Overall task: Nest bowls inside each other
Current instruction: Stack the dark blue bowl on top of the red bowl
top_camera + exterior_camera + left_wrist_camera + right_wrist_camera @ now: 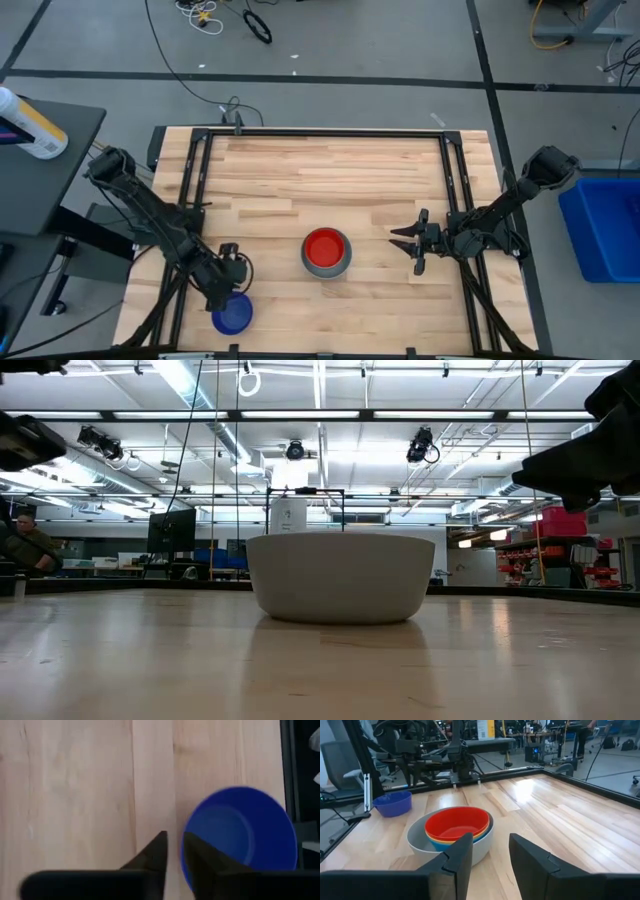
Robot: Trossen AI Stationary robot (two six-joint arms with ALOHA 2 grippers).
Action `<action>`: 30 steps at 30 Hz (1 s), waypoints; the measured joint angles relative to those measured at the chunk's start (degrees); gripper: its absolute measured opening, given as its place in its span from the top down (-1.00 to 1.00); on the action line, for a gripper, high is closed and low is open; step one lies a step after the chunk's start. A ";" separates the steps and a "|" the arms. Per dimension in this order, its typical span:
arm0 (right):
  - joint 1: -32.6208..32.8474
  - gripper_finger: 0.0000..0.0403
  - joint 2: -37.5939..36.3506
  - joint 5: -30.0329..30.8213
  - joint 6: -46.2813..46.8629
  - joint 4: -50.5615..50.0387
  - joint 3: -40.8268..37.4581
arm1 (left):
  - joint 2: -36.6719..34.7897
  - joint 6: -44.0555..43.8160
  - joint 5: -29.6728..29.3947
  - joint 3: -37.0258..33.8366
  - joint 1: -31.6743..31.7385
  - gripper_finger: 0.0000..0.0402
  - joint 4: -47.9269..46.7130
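Tabletop (330,170) mid: grey bowl (480,851) w/ light blue, yellow, red bowl (325,247) nested inside. Dark blue bowl (233,315) alone at front-left edge. Left end effector (231,288) at its rim, fingers narrow, prob. to lift it. Right end effector (412,243) beside stack, part-open, empty.

The largest bowl (420,837) is sitting near the middle of the counter (330,170), and three smaller bowls are sitting nested inside it, forming one stack (327,251). A single bowl (232,315) is sitting well apart to the stack's left, by the counter's lower edge in the high view. The left hand (228,285) is hanging just beside that bowl's rim. The right hand (405,240) is hanging right of the stack, apart from it.
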 joint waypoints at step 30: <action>0.00 0.15 0.00 0.07 1.75 -0.07 0.00 | 9.10 -5.34 5.95 -0.70 -1.10 -0.19 1.33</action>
